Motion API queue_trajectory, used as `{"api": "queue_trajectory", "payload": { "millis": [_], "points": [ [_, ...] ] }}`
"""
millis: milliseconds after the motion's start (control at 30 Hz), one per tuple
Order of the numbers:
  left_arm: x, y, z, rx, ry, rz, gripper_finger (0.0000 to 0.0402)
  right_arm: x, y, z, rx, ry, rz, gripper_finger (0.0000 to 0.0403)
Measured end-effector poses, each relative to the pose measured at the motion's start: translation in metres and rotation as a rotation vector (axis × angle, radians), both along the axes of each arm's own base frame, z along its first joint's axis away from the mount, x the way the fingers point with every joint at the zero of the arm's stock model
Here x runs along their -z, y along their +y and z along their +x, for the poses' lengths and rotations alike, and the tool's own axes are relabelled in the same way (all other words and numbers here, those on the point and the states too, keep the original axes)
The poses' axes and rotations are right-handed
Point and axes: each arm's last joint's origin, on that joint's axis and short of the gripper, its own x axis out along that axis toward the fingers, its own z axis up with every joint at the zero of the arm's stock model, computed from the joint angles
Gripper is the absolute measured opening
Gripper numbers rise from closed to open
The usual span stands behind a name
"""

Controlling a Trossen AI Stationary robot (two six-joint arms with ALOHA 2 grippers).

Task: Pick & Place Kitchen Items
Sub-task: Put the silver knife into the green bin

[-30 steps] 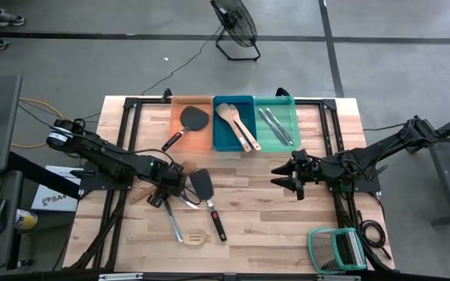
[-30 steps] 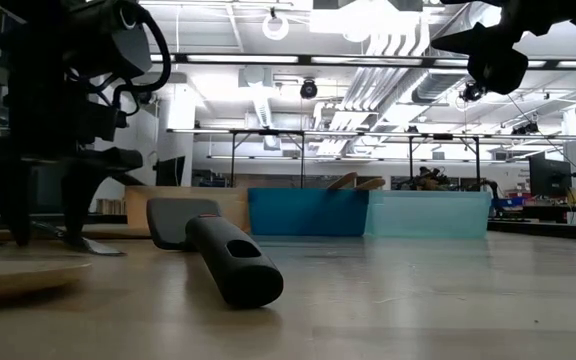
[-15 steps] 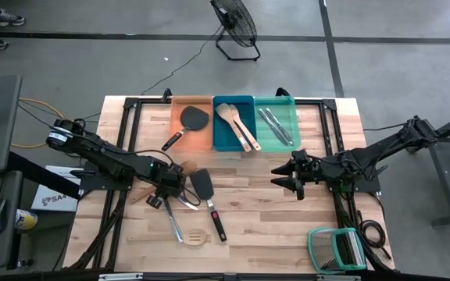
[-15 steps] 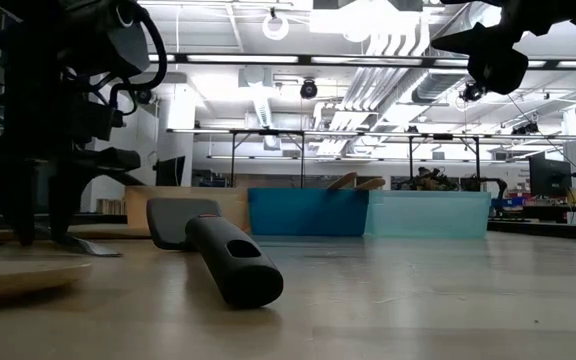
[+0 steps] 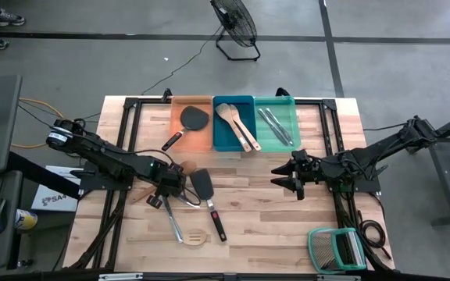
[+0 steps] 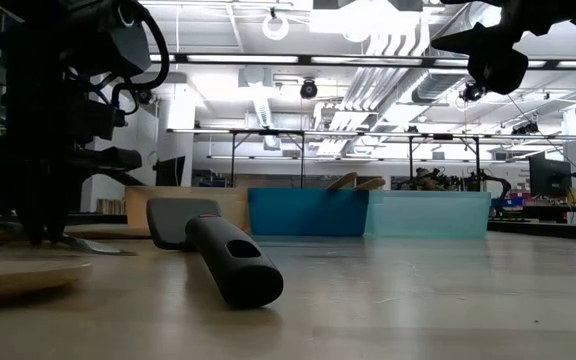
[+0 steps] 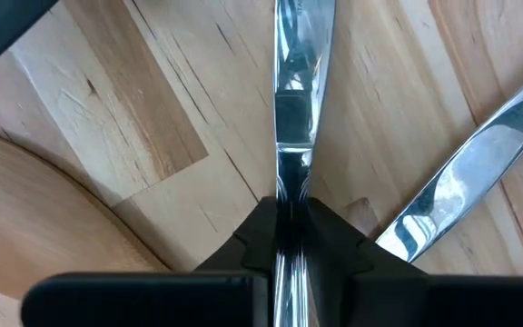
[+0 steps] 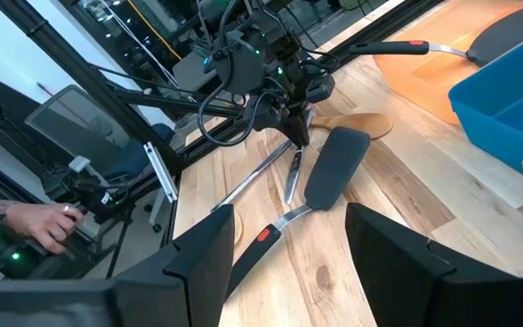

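Two arms show in the high view. The left gripper (image 5: 165, 197) sits low on the desk (image 5: 272, 226) over loose kitchen items: silver cutlery (image 5: 173, 225), a black spatula (image 5: 202, 185) and a pale slotted wooden spatula (image 5: 196, 237). The right gripper (image 5: 285, 178) waits over bare wood, well apart. Beyond them, the orange tray (image 5: 176, 117) holds one black spatula, the blue tray (image 5: 223, 137) wooden spoons, the teal tray (image 5: 290, 108) silver pieces.

In the low view, we see the left arm's fingers (image 6: 43, 210), spread a second ago, now drawn together at the desk surface, with the black spatula's handle (image 6: 230, 262) lying nearer the camera.

In the left wrist view, the fingers (image 7: 263, 238) are clenched on a silver utensil (image 7: 296, 109), which still lies flat on the desk; another silver piece (image 7: 466, 191) rests just beside it.

In the right wrist view, the right gripper's fingers (image 8: 390, 263) stand spread, grasping nothing.

We judge the grasp just made, so lifting toward the teal tray likely comes next.
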Motion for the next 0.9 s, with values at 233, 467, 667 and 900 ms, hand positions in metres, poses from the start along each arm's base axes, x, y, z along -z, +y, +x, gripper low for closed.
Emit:
{"api": "queue_trajectory", "payload": {
  "millis": [233,467,667,900],
  "points": [
    [0.0,0.0,0.0,-0.028,0.005,-0.011,0.0029,0.0,0.0,0.0,0.0,0.0,-0.001,0.0203],
    [0.0,0.0,0.0,-0.042,0.008,-0.016,0.0029,0.0,0.0,0.0,-0.002,0.0,0.002,0.0203],
    [-0.002,0.0,-0.001,-0.054,0.0,-0.022,0.0029,0.0,0.0,0.0,-0.002,0.001,0.006,0.0203],
    [-0.014,-0.001,0.003,-0.059,0.001,-0.01,0.0029,0.0,0.0,0.0,-0.002,0.001,0.006,0.0203]
  ]
}}
